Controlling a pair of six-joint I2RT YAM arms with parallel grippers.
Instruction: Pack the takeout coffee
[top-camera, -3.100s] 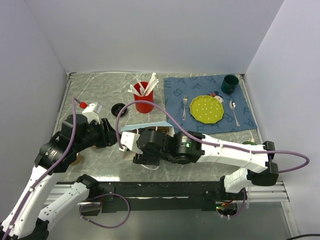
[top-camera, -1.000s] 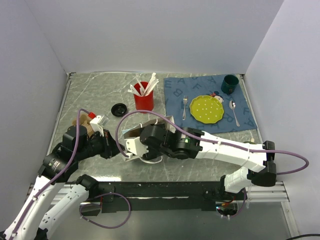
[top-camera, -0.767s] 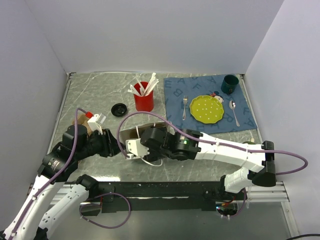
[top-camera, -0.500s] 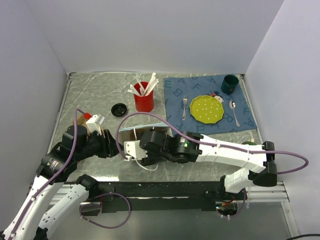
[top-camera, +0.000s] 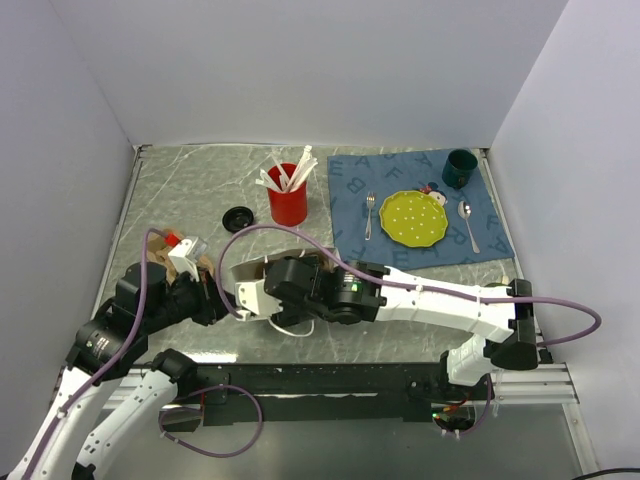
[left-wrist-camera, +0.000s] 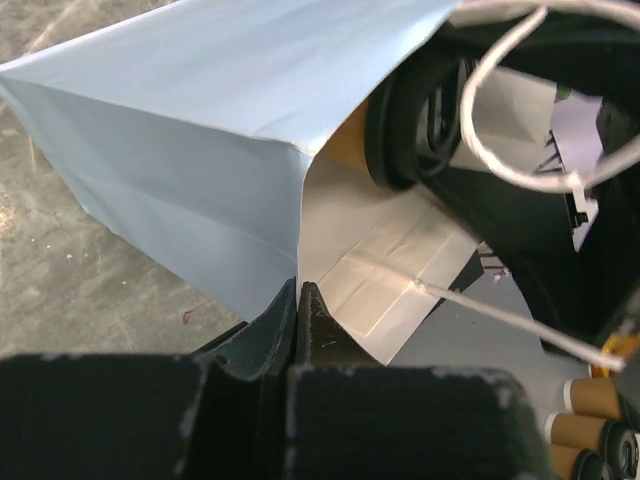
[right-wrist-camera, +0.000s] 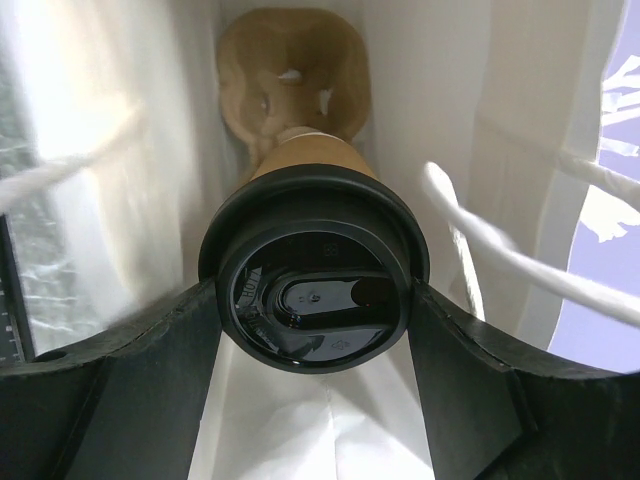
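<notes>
Takeout coffee (right-wrist-camera: 315, 285) is clamped between the spread jaws of my right gripper (right-wrist-camera: 315, 305), now inside the paper bag (left-wrist-camera: 180, 130) and pointed at the pulp tray (right-wrist-camera: 290, 60) at its bottom, while my left gripper (left-wrist-camera: 298, 298), jaws pressed together, has just re-pinched the bag's rim, so it's nearly packed.

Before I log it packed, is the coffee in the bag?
Mostly in: white bag walls flank the coffee; its lid is at the mouth.
</notes>
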